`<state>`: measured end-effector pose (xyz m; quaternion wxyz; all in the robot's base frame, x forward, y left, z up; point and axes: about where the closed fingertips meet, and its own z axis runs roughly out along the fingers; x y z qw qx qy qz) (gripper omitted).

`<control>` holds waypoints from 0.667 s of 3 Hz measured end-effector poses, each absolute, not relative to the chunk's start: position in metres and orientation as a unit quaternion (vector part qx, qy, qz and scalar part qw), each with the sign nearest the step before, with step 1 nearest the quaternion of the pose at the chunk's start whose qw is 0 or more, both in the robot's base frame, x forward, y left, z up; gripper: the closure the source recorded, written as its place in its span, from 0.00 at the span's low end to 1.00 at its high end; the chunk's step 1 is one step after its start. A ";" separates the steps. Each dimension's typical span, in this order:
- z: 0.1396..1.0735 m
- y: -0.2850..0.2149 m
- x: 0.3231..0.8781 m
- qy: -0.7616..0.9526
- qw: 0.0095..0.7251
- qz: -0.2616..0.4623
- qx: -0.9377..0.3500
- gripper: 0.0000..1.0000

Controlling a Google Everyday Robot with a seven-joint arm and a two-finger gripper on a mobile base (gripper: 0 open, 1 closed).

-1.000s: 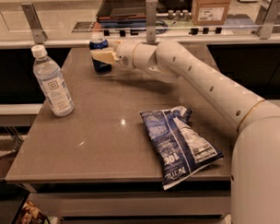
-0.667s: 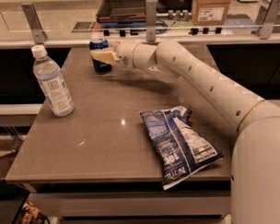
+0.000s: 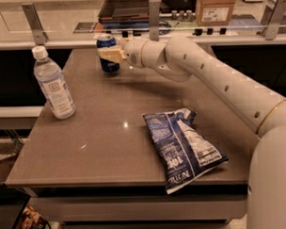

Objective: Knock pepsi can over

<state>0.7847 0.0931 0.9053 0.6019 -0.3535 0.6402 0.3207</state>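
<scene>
While the pepsi can [image 3: 105, 42] is held upright just above the far edge of the counter [image 3: 101, 136], the fingers [image 3: 109, 55] lie across its near side, mid-height.

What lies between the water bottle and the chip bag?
Nothing: the camera view shows bare table between the water bottle and the chip bag. The gripper is farther back, at the pepsi can.

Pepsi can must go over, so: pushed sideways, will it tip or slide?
Likely tips: the pepsi can is held upright, taller than wide, with the pincer at its side. The glossy table might let it slide under a low push. Once down, it probably rolls.
</scene>
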 end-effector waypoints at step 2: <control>0.926 0.061 0.773 0.685 0.586 0.265 -0.341 1.00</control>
